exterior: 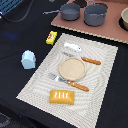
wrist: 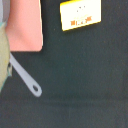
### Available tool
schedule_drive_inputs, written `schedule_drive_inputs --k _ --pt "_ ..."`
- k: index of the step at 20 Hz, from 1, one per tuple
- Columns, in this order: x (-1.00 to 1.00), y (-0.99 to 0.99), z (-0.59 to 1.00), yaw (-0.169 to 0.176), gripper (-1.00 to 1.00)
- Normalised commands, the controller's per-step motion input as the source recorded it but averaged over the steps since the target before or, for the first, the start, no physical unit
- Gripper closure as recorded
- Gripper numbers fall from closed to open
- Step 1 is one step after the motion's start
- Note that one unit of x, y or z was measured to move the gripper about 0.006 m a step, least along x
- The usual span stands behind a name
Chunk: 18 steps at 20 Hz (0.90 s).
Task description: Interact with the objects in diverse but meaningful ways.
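1. Small yellow packet with red marks (wrist: 79, 15) lies on the dark cloth (wrist: 85, 75), near the top edge of the wrist view.
2. Arm and gripper: neither appears in the exterior view; the gripper points straight down; jaw opening cannot be told.
3. Grey pot's handle (wrist: 25, 76) lies beside a pink board (wrist: 22, 25), near the packet.
4. Exterior view: tan plate (exterior: 73, 68) sits mid-placemat (exterior: 102, 95), between two pieces of orange-handled cutlery (exterior: 76, 85).
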Motion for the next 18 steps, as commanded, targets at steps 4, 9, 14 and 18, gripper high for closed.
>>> schedule_drive_inputs --k 4,9,14,18 --pt "0.13 -0.03 -0.26 -0.192 -1.0" --pt "0.0 -0.08 -0.28 -0.192 -1.0" --pt "-0.01 -0.11 -0.38 -0.136 -1.0" --pt "0.0 -0.02 -0.34 -0.104 -1.0"
